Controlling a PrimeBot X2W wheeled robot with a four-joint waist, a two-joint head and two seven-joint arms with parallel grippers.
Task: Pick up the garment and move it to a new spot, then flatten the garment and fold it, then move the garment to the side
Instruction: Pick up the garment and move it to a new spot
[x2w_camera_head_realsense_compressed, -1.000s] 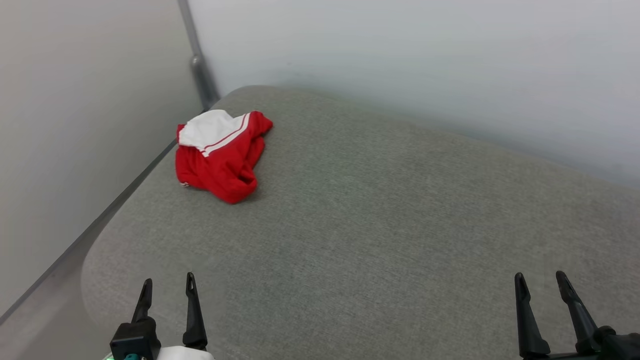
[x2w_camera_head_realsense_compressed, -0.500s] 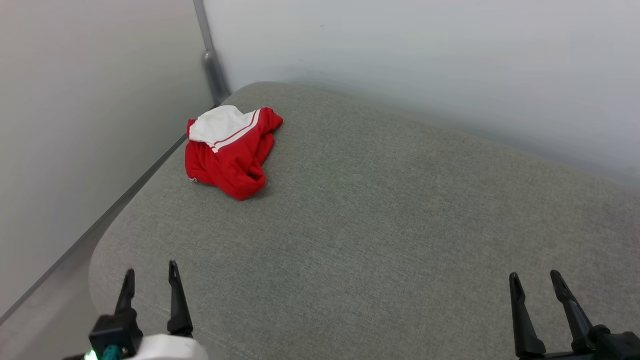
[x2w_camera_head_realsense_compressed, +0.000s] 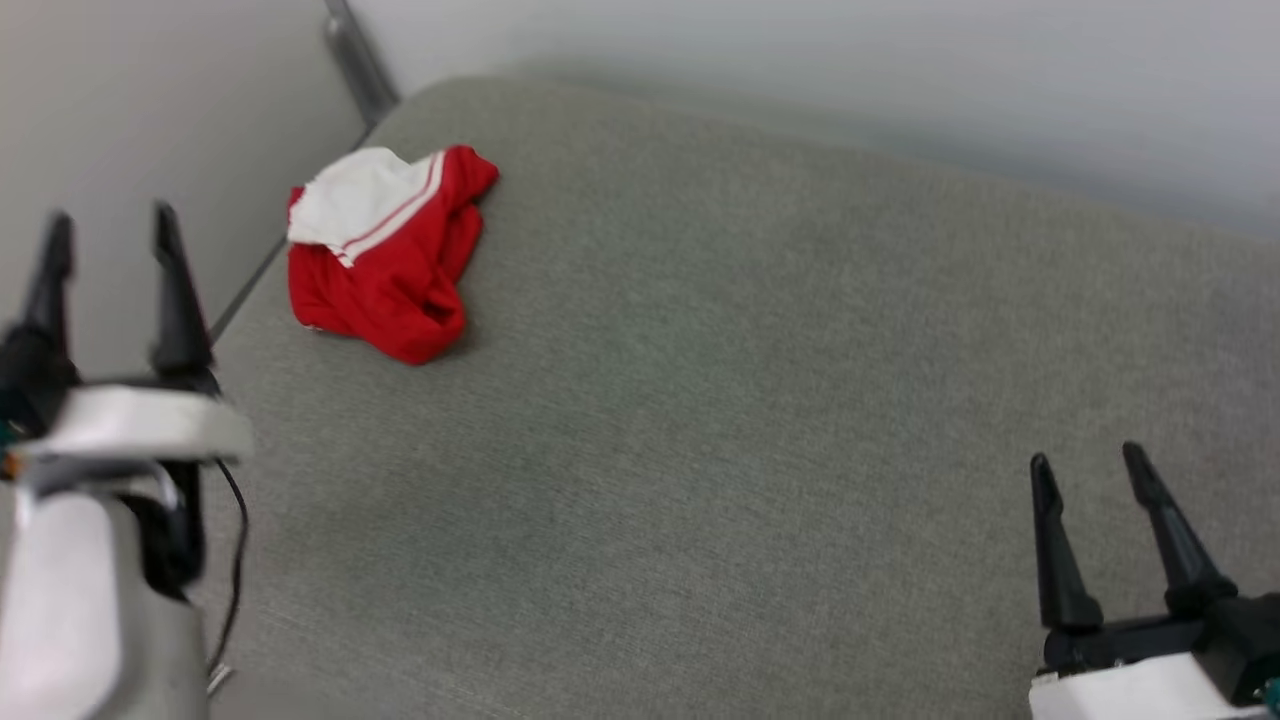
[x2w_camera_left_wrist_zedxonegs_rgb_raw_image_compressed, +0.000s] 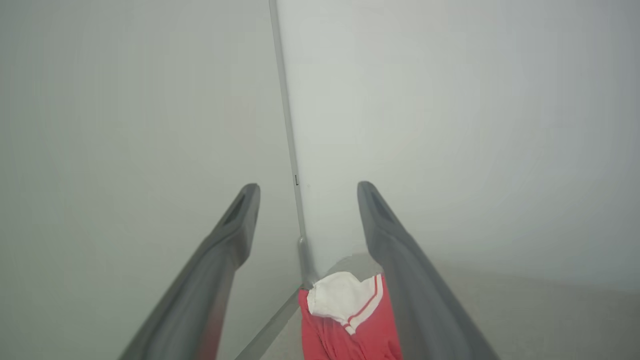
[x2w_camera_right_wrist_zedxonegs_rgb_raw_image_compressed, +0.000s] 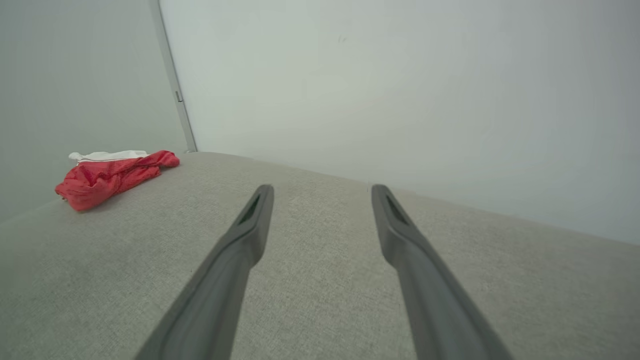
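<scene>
The garment (x2w_camera_head_realsense_compressed: 385, 255) is seen in bright red, with a white sleeve edged by thin red-and-white stripes. The padded surface (x2w_camera_head_realsense_compressed: 700, 420) beneath it is covered in a flecked grey weave. The left gripper (x2w_camera_head_realsense_compressed: 112, 215) and the right gripper (x2w_camera_head_realsense_compressed: 1087, 456) are finished in black, their wrist housings (x2w_camera_head_realsense_compressed: 140, 420) in white. The walls (x2w_camera_head_realsense_compressed: 800, 50) are painted pale grey, the corner post (x2w_camera_head_realsense_compressed: 355, 55) a darker grey
</scene>
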